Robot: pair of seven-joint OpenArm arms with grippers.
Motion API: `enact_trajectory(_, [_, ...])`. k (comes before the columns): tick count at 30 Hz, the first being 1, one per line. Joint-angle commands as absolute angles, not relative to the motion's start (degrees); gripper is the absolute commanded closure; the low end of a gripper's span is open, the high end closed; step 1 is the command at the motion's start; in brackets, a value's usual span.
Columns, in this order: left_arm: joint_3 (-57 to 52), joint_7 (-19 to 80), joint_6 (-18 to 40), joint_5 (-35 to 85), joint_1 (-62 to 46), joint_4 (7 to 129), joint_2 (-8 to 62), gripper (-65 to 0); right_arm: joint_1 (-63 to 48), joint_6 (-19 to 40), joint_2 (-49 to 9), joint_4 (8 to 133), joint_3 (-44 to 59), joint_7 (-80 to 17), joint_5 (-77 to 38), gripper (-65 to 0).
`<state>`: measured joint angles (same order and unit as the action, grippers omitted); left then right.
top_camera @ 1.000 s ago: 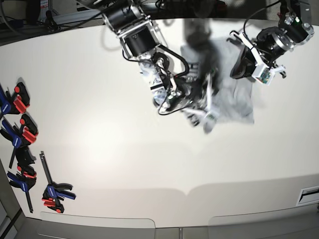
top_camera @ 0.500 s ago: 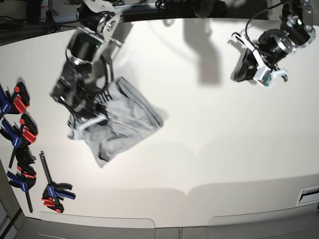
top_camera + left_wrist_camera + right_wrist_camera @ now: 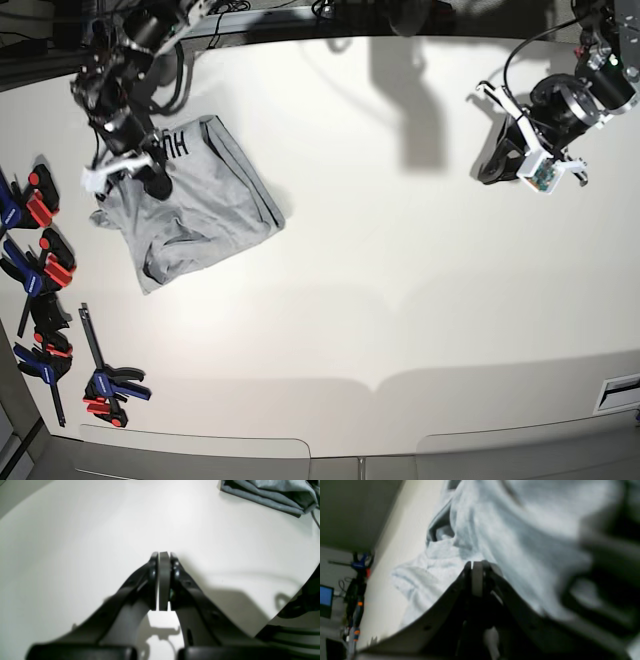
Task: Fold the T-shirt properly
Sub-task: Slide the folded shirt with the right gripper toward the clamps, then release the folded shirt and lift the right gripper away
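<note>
the t-shirt (image 3: 190,205) lies bunched at the table's (image 3: 400,300) far left in the base view, near the clamps (image 3: 45,290), black lettering showing by its top edge. the right gripper (image 3: 150,178), fingers pinched into the cloth, has dragged it there from mid-table over about two seconds. the left gripper (image 3: 160,580) hovers over bare table, fingers pressed together, well apart from the shirt.
</note>
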<state>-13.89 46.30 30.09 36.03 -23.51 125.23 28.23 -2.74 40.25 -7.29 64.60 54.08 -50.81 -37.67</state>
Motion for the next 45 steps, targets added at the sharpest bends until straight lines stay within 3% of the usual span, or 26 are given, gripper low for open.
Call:
enact_trajectory(1, [-14.2, 44.97, 30.02, 36.77, -23.35, 126.06, 28.97, 0.0, -6.39, 33.5, -7.94, 64.12, 56.21, -55.31, -30.65, 0.0])
enact_trajectory(7, [-14.2, 45.01, 30.04, 38.28, -23.35, 126.06, 29.54, 0.0, -9.13, 34.24, -7.92, 72.58, 58.28, -55.57, -36.56, 0.0])
enact_trajectory(13, [-14.2, 45.39, 30.04, 39.09, -23.49, 126.06, 29.54, 0.0, -9.04, 34.59, -7.9, 89.21, 58.11, -58.92, -45.36, 0.0])
enact_trajectory(17, [-14.2, 45.36, 30.04, 39.09, -23.51, 126.06, 29.54, 0.0, -8.91, 40.0, -7.92, 102.37, 57.69, -59.02, -48.77, 0.0])
enact_trajectory(21, [-14.2, 45.39, 30.04, 39.09, -23.53, 126.06, 29.54, 0.0, -9.32, 40.0, -7.92, 110.63, 53.1, -60.53, -48.9, 0.0])
enact_trajectory(26, [-14.2, 45.8, 30.04, 39.07, -23.81, 126.06, 29.54, 0.0, -9.72, 40.0, -8.82, 110.56, 40.05, -66.3, -43.72, 0.0])
enact_trajectory(32, [-14.2, 45.82, 30.06, 38.89, -25.08, 126.06, 29.56, 0.0, -9.67, 40.0, -15.7, 106.67, 26.33, -66.81, -33.23, 0.0])
enact_trajectory(39, [-14.2, 45.78, 30.04, 38.89, -26.0, 125.99, 29.56, 0.0, -9.5, 40.0, -21.04, 95.79, 18.02, -70.24, -36.58, 0.0])
enact_trajectory(45, [-14.2, 45.8, 30.06, 38.87, -25.87, 125.99, 29.56, 0.0, -7.53, 40.0, -20.16, 87.53, 13.34, -61.17, -33.87, 0.0])
